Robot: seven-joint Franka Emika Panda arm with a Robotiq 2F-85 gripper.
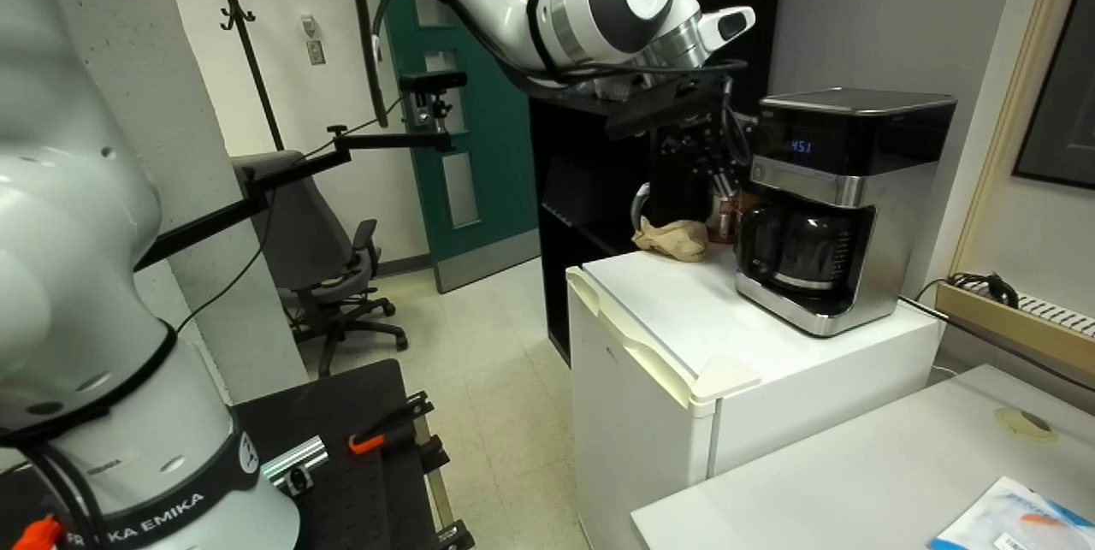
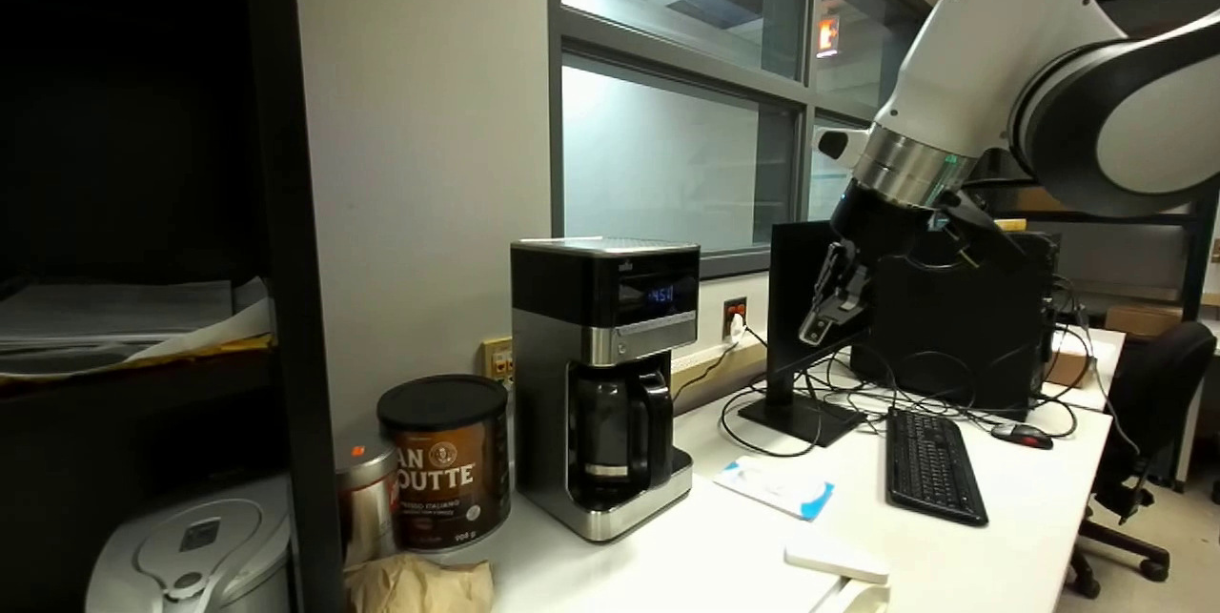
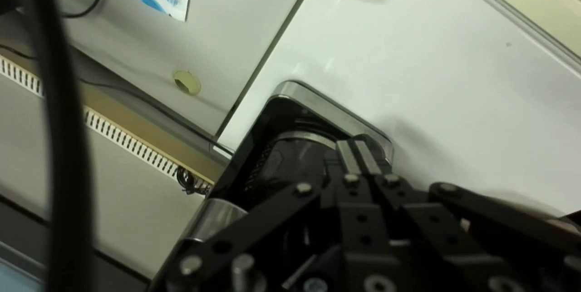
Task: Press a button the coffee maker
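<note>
The coffee maker (image 1: pixel 907 139) stands on the white fridge (image 1: pixel 633 396), black on top with a silver band and a lit blue display. It also shows in an exterior view (image 2: pixel 553 375), with small buttons (image 2: pixel 622 348) on its silver band. Its dark glass carafe (image 1: pixel 813 251) sits inside. My gripper (image 2: pixel 815 332) is in the air in front of the machine, with a gap between them, tilted downward. In the wrist view the fingers (image 3: pixel 356 146) are together with nothing between them, over the carafe and silver base rim (image 3: pixel 336 110). The button band is largely hidden in the wrist view.
A coffee tin (image 2: pixel 448 480) and crumpled brown paper (image 1: pixel 671 239) are beside the machine. A black shelf (image 2: pixel 305 308) stands beyond them. A desk (image 1: pixel 821 490) adjoins the fridge, with a packet (image 2: pixel 777 487), monitor (image 2: pixel 791 289) and keyboard (image 2: pixel 934 465).
</note>
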